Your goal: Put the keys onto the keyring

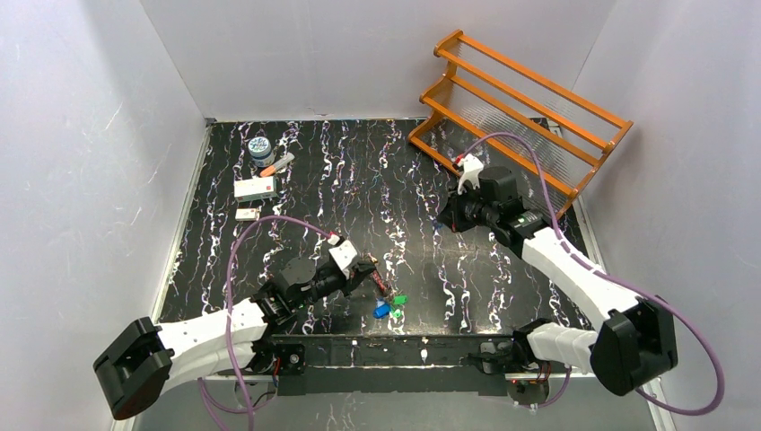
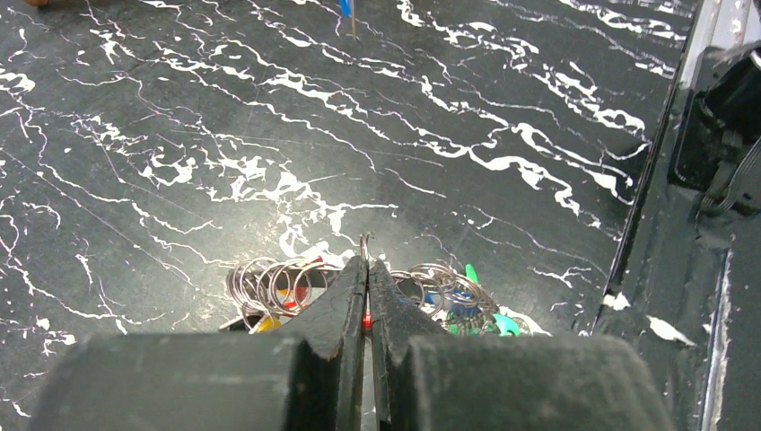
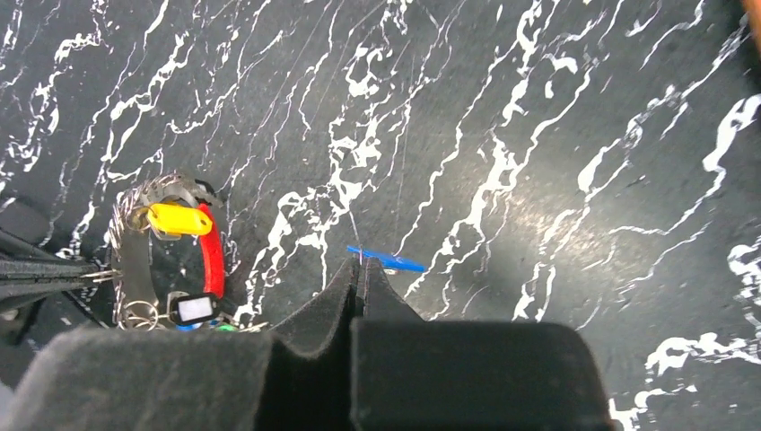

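The keyring point(image 2: 269, 287) is a bunch of thin silvery wire rings with red, yellow, blue and green tags, low over the black marbled table near its front edge. My left gripper point(image 2: 366, 260) is shut on one wire loop of it. In the top view the left gripper point(image 1: 368, 268) is above the blue and green tags point(image 1: 388, 307). In the right wrist view the keyring point(image 3: 179, 220) shows its yellow, red and black tags. My right gripper point(image 3: 361, 267) is shut on a small blue-headed key point(image 3: 388, 261), held above the mat at mid table point(image 1: 446, 218). The key's blade shows in the left wrist view.
An orange wooden rack point(image 1: 520, 99) stands at the back right, behind the right arm. A small round tin point(image 1: 260, 148), an orange-tipped marker point(image 1: 278, 164) and two small white boxes point(image 1: 254, 188) lie at the back left. The right arm's base point(image 2: 727, 117) is at the front right.
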